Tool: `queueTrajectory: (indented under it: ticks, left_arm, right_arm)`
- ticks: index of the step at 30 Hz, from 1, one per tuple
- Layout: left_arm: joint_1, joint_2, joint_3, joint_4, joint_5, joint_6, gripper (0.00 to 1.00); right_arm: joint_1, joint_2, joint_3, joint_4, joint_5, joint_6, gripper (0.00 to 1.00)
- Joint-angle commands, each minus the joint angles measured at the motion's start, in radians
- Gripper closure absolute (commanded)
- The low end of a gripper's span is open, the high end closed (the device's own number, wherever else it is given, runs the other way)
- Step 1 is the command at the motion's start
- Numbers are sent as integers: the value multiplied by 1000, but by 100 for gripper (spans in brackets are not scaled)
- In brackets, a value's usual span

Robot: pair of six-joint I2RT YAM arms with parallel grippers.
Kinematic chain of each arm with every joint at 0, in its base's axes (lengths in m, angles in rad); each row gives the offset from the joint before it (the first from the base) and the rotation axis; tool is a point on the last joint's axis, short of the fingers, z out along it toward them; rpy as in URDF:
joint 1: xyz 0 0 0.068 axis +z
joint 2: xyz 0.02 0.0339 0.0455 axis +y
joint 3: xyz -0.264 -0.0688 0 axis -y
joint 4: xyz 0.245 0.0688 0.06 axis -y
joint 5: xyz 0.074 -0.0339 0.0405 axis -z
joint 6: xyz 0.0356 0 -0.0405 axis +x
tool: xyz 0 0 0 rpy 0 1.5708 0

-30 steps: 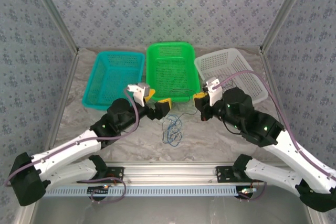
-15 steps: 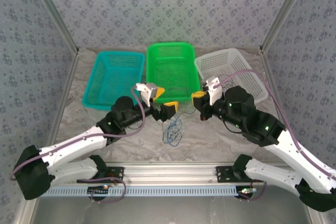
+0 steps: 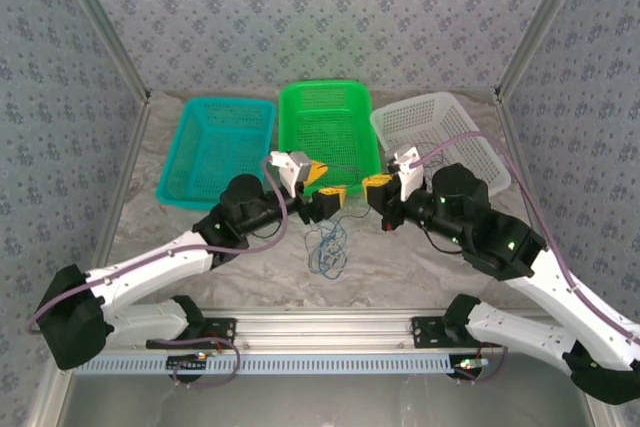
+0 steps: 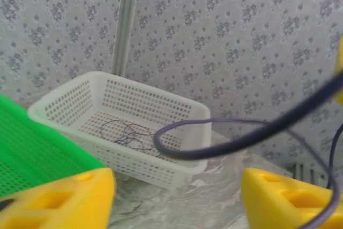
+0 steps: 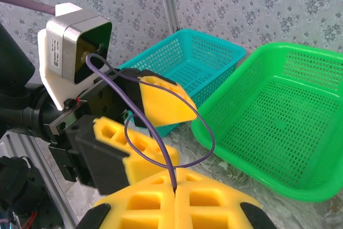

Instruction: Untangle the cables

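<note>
I have the left arm (image 3: 150,267) stretched forward and angled right, and the right arm (image 3: 560,287) stretched forward and angled left, so the wrists sit nose to nose and close together. My left gripper (image 3: 325,187) stands with its yellow fingers (image 4: 59,197) apart. My right gripper (image 5: 174,202) has its pads pressed together, pinching a thin purple cable (image 5: 172,177).

Lab robot cell: aluminium frame (image 3: 541,27), wallpapered panels (image 3: 320,17), marbled table (image 3: 400,269).

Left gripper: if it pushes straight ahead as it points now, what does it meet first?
The left gripper would first meet the dark purple cable looping across its open gap; beyond that, likely the white basket, though depth is unclear.
</note>
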State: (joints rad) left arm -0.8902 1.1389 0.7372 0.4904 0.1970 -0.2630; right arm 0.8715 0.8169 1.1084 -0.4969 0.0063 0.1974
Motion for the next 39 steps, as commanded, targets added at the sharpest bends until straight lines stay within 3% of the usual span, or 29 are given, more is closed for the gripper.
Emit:
queueTrajectory:
  ticks: [1,6,10,14,19,24,30,39]
  left_arm:
    - [4,5,60,1,39,34,60]
    - [4,7,67,-65,-3,55,90]
    - [5,-8,73,-167,-108,85,100]
    - [5,-31,71,-237,-184,115,100]
    - [17,-60,80,-337,-357,143,100]
    - [85,-59,126,-525,-491,197,100]
    - [178,-86,127,-564,-536,208,100]
    - [281,-67,275,-592,-642,251,100]
  right_arm:
    - [5,-28,42,24,-7,16,100]
    - [0,-32,75,-27,49,14,100]
    - [-11,-30,164,-98,98,19,100]
    - [-29,-23,218,-177,115,19,100]
    - [-53,-11,265,-251,117,19,100]
    - [-77,-22,320,-318,135,14,100]
    - [-110,-5,332,-370,71,38,100]
    - [-151,41,343,-369,-39,60,100]
